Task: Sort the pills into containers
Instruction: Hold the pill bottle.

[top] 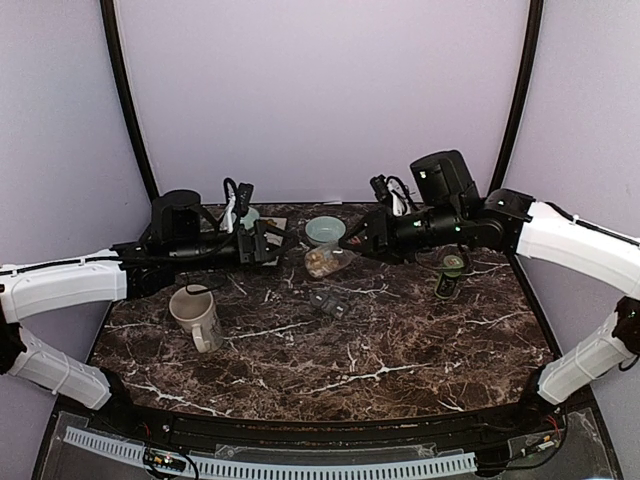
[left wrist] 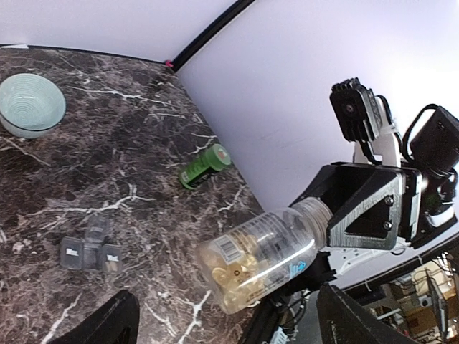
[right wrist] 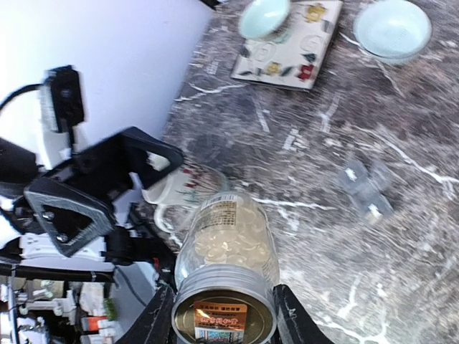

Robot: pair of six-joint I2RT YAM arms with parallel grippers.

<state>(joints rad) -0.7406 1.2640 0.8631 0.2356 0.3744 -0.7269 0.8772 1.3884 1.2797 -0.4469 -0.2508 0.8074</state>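
Top external: marble table (top: 420,350), both arms reaching toward centre-back. L gripper (top: 262,245) has its jaws wide apart w/ nothing btwn them. R gripper (right wrist: 224,317) is clamped on one end of the pill bottle (left wrist: 258,258), held sideways off the table btwn the two grippers.

Mug (top: 195,315) stands near the L arm. Pale bowl (top: 325,230) sits just behind the bottle and looks empty in left wrist view. Small dark organizer (top: 328,302) lies in front of it; we can't tell its contents.

Pills (right wrist: 231,240) are pale and all inside the bottle.

We judge sorting hasn't begun; this is the bottle-presenting stage. Threads show at the R-gripper end, but the cap is still on. Next move calls for closing the L gripper on the bottle.
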